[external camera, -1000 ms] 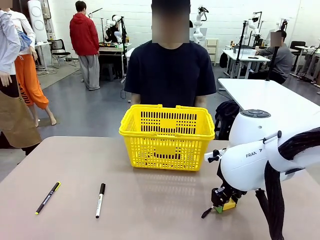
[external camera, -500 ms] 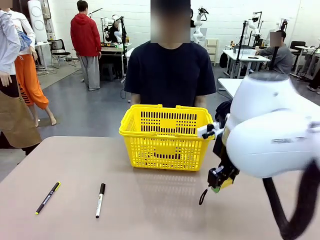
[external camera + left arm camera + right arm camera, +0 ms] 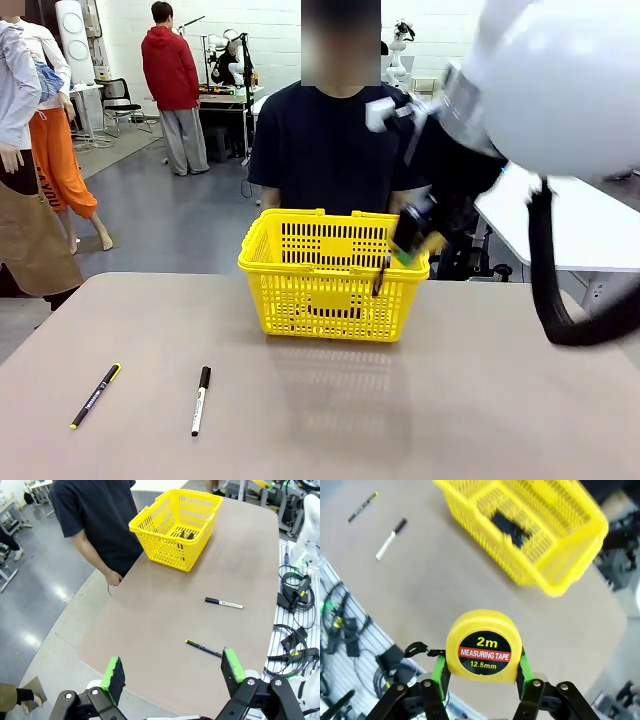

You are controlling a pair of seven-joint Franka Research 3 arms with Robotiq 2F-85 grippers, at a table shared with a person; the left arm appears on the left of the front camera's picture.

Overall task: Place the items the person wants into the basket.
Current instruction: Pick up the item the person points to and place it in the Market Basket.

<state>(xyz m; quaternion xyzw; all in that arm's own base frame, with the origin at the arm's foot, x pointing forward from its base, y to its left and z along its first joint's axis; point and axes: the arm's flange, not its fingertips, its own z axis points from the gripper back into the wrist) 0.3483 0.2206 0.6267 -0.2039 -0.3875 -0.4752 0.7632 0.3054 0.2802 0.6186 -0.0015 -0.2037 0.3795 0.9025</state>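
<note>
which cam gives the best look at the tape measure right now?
Right wrist view: the tape measure sits close and face-on, label readable, clamped between the right pincer pads. In the front view it is a small, blurred yellow patch by the basket rim, strap dangling. The left wrist view gives no clear look at it.

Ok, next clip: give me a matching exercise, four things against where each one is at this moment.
Things:
1. tape measure
2. basket
3. pens
4. left hand

Places or states:
A. lying on the table, left of the basket
B. open, above the table's end
C. clamped in the right hand, in the air by the basket
D. standing on the table in front of the person

Pairs: 1-C, 2-D, 3-A, 4-B
</note>
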